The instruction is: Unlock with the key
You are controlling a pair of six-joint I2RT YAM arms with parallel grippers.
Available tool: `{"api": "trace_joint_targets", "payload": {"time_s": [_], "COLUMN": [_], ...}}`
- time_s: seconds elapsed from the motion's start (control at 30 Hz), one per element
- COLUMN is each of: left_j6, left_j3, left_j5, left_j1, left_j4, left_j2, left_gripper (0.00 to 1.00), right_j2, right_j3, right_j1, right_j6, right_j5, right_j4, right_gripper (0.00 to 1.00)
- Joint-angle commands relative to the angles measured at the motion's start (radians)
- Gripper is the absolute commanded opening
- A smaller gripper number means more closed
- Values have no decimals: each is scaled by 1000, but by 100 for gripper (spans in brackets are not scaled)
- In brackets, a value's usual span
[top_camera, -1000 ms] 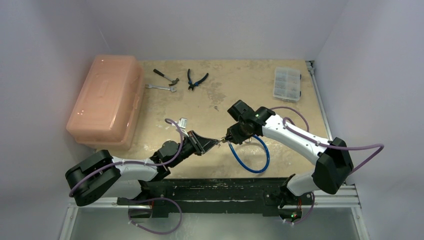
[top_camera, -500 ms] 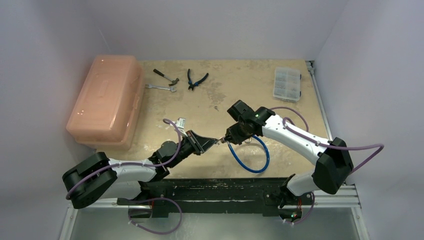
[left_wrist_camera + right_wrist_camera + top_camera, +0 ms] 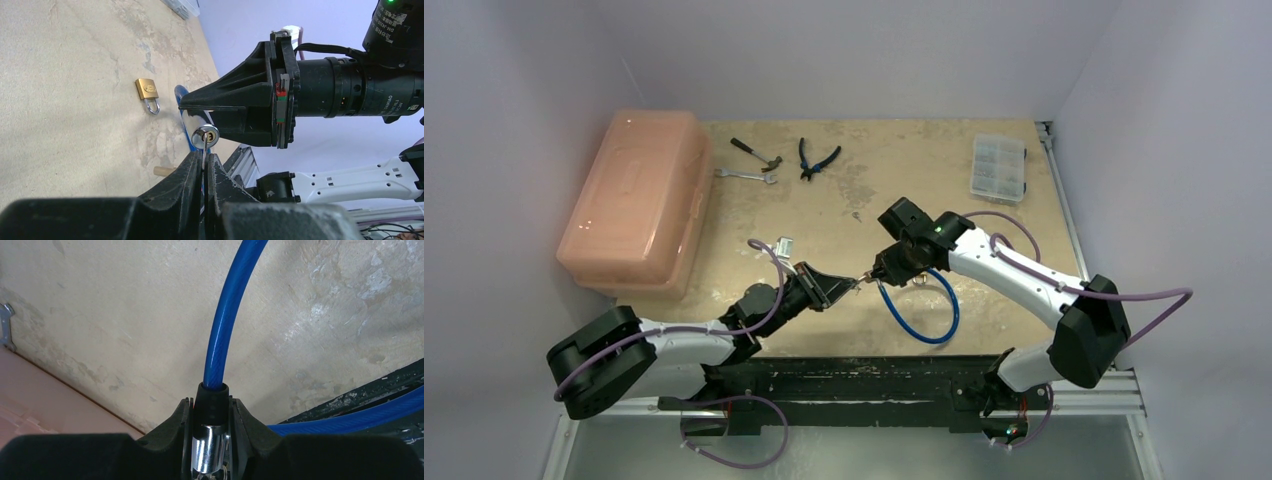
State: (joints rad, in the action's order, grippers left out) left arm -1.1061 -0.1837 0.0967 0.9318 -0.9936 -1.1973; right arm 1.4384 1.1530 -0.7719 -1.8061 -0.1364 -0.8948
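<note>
white walls (image 3: pixel 874 50), scuffed beige tabletop (image 3: pixel 874 170). left pincer (image 3: pixel 204 161) pinches the key (image 3: pixel 204 146), tip at the keyhole (image 3: pixel 210 135) of the cable lock (image 3: pixel 227 325) clamped in right pincer (image 3: pixel 210 412). only left wrist view shows the keyhole.

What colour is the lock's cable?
Blue; the cable shows best in the right wrist view.
</note>
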Motion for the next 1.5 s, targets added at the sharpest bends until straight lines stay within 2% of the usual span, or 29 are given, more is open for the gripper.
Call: {"api": "trace_joint_targets", "payload": {"time_s": [0.0,1.47], "left_j6": [25,0], "left_j3": [-8,-2], "left_j5": [-22,-17], "left_j1": [-2,13], "left_j4": [-82,-144], "left_j2": [-33,-85], "left_gripper": [0,0], "right_j2": [3,36], "right_j3": [49,63], "right_j1": [-4,-4], "right_j6": [-7,-4], "right_j5": [21,20], "right_j4": [29,51], "right_gripper": [0,0]}}
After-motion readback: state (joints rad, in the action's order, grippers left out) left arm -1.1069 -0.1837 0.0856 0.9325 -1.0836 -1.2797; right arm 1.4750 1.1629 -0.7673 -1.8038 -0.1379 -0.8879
